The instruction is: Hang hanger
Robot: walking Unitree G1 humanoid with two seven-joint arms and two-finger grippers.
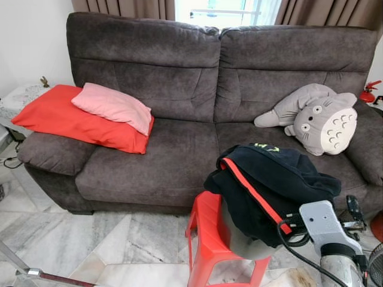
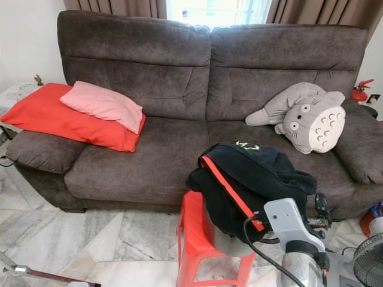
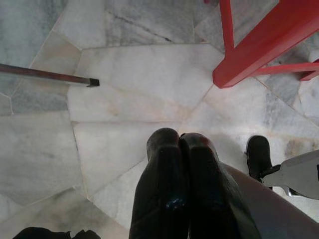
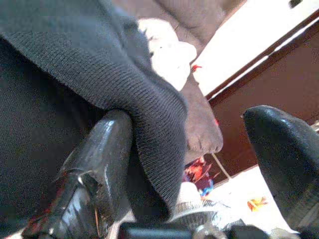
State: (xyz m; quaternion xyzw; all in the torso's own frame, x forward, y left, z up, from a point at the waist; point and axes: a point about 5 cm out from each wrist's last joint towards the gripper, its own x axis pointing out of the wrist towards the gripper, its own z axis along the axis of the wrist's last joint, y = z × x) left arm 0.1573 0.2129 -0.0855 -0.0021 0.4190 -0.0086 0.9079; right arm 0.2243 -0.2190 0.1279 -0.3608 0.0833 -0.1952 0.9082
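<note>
on the red stool (image 1: pixel 206 230), the black jacket (image 1: pixel 269 179) drapes over one finger of the wide right end effector (image 4: pixel 199 164); it may slide off.

Behind everything, at twelve o'clock: wide dark-grey plush sofa (image 1: pixel 179 143). On its seat at ten o'clock, flat red cushion (image 1: pixel 66 119), with small pink pillow (image 1: pixel 114 106) lying on top. At two o'clock on the seat, grey round Totoro plush toy (image 1: pixel 317 116). Before the sofa at five o'clock, on the marble floor (image 1: pixel 119 239): red plastic stool (image 1: pixel 209 245), with black red-striped jacket (image 1: pixel 263 179) draped over it.
</note>
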